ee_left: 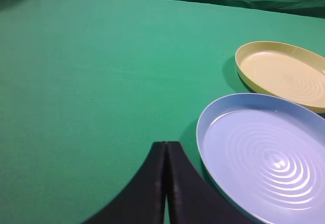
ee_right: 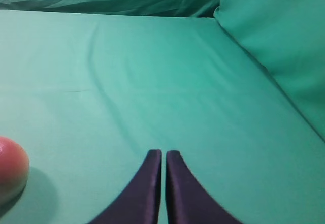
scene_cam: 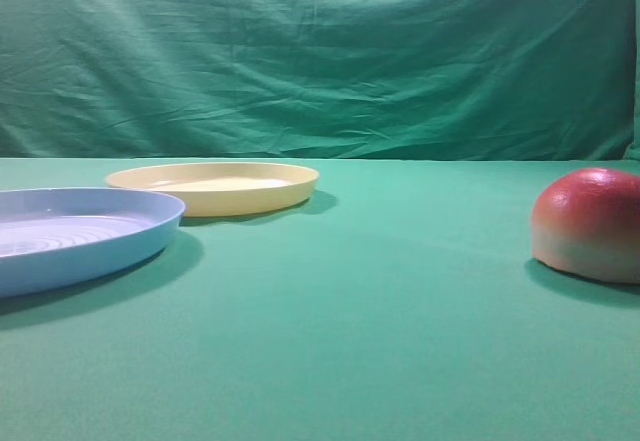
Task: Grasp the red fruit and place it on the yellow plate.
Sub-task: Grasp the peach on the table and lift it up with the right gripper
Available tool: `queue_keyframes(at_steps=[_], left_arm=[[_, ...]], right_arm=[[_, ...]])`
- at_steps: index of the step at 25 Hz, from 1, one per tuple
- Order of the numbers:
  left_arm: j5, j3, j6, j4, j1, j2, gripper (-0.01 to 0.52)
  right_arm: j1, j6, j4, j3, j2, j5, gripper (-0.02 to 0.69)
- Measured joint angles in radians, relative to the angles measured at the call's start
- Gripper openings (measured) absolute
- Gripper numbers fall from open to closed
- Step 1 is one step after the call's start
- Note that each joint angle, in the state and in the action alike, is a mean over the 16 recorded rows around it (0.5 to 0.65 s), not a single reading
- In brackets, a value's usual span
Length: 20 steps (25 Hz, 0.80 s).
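The red fruit (scene_cam: 590, 223) rests on the green cloth at the right edge of the exterior view, red on top and pale at its base; the right wrist view catches it at the lower left (ee_right: 11, 172). The yellow plate (scene_cam: 213, 186) lies at the back left with nothing on it, and shows at the right (ee_left: 284, 74) of the left wrist view. My left gripper (ee_left: 166, 144) is shut on nothing, just left of the blue plate. My right gripper (ee_right: 163, 153) is shut on nothing, well to the right of the fruit. Neither gripper appears in the exterior view.
A light-blue plate with ridged rings (scene_cam: 70, 236) sits at the front left, close in front of the yellow one (ee_left: 264, 153). A green cloth backdrop (scene_cam: 320, 56) hangs behind the table. A raised green fold (ee_right: 279, 36) borders the right side.
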State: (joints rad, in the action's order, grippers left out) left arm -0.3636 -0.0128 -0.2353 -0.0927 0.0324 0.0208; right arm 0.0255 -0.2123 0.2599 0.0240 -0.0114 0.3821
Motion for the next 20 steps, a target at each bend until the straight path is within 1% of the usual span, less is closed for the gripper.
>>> queue_keyframes(at_steps=[12,16,20], left_arm=[[0.0,0.0,0.0,0.0,0.0,0.0,0.0],[0.0,0.0,0.0,0.0,0.0,0.0,0.0],[0.0,0.0,0.0,0.0,0.0,0.0,0.0]], right_arm=[[0.0,0.002,0.007,0.0,0.0,-0.008,0.0],[0.0,-0.013,0.01,0.001,0.0,-0.058,0.0],[0.0,-0.036,0.012,0.001,0.0,-0.151,0.0]])
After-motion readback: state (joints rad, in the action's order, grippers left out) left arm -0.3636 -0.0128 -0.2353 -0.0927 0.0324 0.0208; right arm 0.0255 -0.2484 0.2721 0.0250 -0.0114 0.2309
